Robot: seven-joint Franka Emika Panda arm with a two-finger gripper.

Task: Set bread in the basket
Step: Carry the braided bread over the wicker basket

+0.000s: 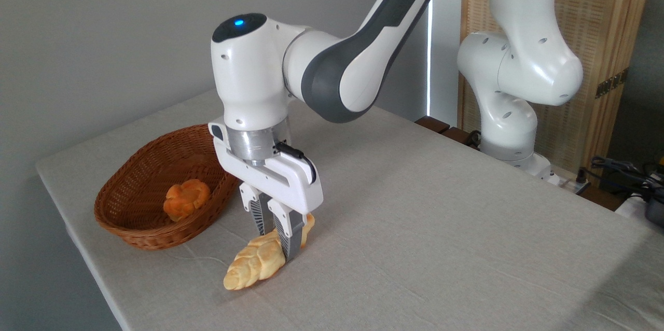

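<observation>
The bread, a long pale-golden braided loaf, lies diagonally on the grey tablecloth just right of the basket. My gripper points straight down over the loaf's middle, with one finger on each side pressing against it. The loaf's near end touches the cloth and its far end shows behind the right finger. The basket, oval reddish-brown wicker, stands at the table's left, a short way from the gripper.
A small round orange knotted bun lies inside the basket. The arm's white base stands at the table's back right, with cables beyond it. The table's left edge runs close to the basket.
</observation>
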